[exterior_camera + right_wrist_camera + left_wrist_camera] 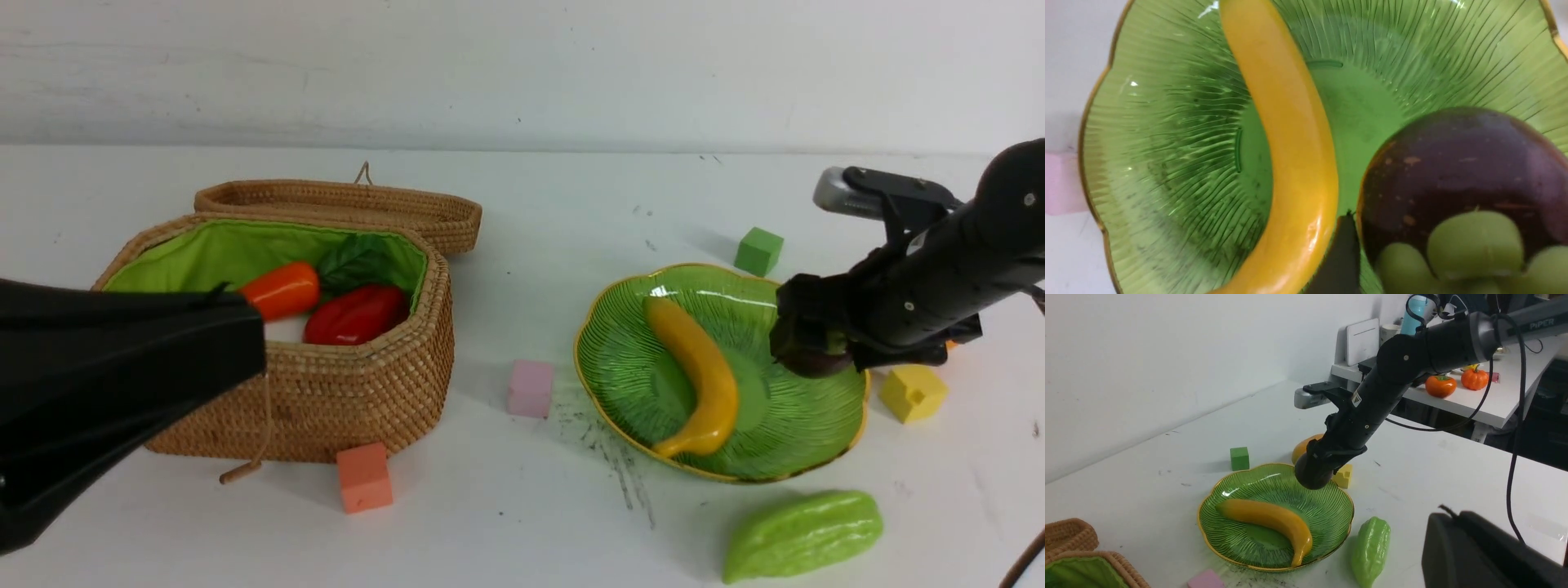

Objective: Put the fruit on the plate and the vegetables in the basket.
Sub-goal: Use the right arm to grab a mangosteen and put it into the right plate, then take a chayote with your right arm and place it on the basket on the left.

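**A:** Two vegetables show in your front view, inside the basket (326,392) at the left: the carrot (282,290) and the red pepper (357,314), side by side against the green lining.

**B:** And the plate?

**A:** The plate (784,425) sits right of the basket on the table (531,506), with the banana (698,384) lying across it. Your right jaws are open around the mangosteen (812,359) over the plate's right rim. The gourd (804,535) lies on the table just off the plate's near-right edge.

**B:** My left side?

**A:** Your left arm (106,384) fills the near-left corner as a black bulk. You cannot tell how the left jaws stand.

**B:** Left wrist view?

**A:** It shows the mangosteen over the plate's rim, at the tip of the right arm (1372,404). You cannot tell whether it touches the plate. The mango (1304,447) rests on the table beyond the plate, partly hidden behind that arm, near a yellow cube (1344,476).

**B:** Right wrist view?

**A:** That one shows the mangosteen close up, its green cap (1474,241) towards the camera and one dark finger (1340,257) beside it. The banana and the ribbed plate lie beneath.
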Robot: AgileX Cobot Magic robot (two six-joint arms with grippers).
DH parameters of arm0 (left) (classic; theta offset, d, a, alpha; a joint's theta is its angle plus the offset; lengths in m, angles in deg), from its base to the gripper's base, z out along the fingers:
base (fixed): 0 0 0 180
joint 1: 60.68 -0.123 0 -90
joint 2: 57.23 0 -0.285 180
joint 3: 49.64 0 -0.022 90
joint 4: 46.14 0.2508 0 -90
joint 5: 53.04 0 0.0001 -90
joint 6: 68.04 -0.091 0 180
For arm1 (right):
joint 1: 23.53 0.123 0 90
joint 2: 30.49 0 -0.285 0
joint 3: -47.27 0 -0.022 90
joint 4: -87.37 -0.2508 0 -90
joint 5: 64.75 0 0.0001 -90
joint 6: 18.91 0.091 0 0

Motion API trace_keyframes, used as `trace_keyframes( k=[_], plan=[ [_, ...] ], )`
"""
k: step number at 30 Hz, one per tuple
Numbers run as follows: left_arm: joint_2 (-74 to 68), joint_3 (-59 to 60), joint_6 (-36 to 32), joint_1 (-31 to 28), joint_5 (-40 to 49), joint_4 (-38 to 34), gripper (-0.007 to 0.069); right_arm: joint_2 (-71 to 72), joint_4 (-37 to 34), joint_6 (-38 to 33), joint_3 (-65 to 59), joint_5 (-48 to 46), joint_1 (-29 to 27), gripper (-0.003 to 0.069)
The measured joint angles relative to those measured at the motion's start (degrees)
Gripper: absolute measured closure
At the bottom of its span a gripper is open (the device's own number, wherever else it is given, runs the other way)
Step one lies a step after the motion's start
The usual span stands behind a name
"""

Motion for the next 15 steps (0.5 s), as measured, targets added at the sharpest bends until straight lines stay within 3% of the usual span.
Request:
trace_keyframes(
  k=[7,15],
  plan=[
    [0.0,0.0,0.0,0.0,0.4,0.0,0.0625,0.0,0.7,0.0,2.7,-5.8,0.0,0.0001],
    [0.0,0.0,0.0,0.0,1.1,0.0,0.0623,0.1,1.0,-6.6,15.6,-27.6,0.2,0.0216]
  ],
)
